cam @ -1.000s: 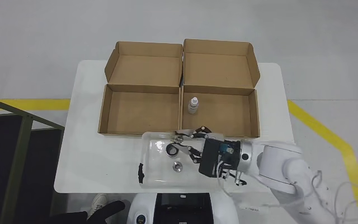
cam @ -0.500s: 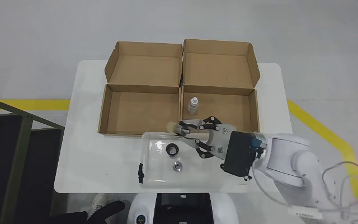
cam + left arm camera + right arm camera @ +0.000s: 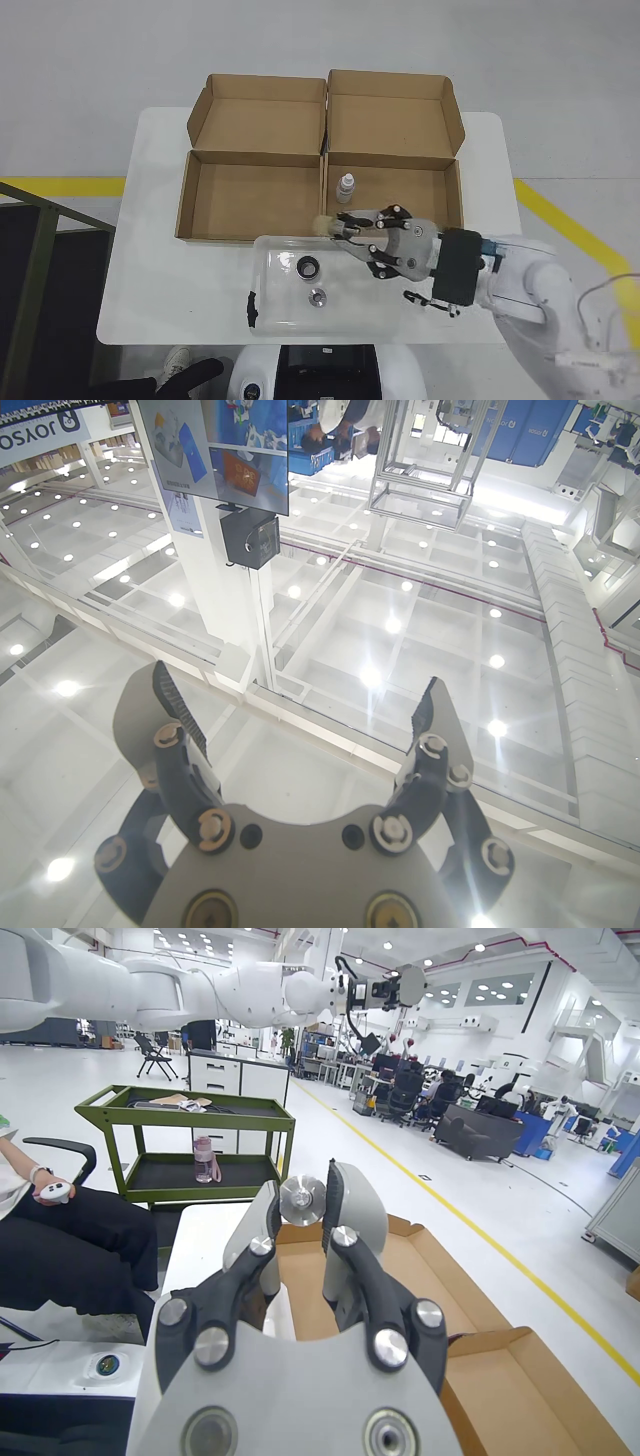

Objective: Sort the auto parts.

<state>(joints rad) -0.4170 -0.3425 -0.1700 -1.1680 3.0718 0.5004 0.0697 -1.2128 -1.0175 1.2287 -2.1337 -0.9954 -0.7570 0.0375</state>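
My right gripper (image 3: 330, 226) (image 3: 302, 1203) is shut on a round metal disc part (image 3: 302, 1201) (image 3: 323, 225), held above the front wall between the two cardboard boxes. Two parts lie in the clear tray (image 3: 275, 305): a dark ring (image 3: 308, 266) and a small metal fitting (image 3: 318, 296). A small white bottle (image 3: 344, 187) stands in the right box (image 3: 440, 205). The left box (image 3: 250, 200) holds nothing that I can see. My left gripper (image 3: 300, 710) stands open, pointing up at the ceiling with nothing between its fingers.
The white table (image 3: 150, 260) has bare room to the left of the tray and boxes. Both boxes have their lids (image 3: 390, 110) folded back. A green cart (image 3: 200, 1138) and a seated person stand beyond the table's left side.
The right gripper has lifted the metal disc out of the tray and carried it back toward the boxes. The arm has drawn rightward. The two other parts stay in the tray.
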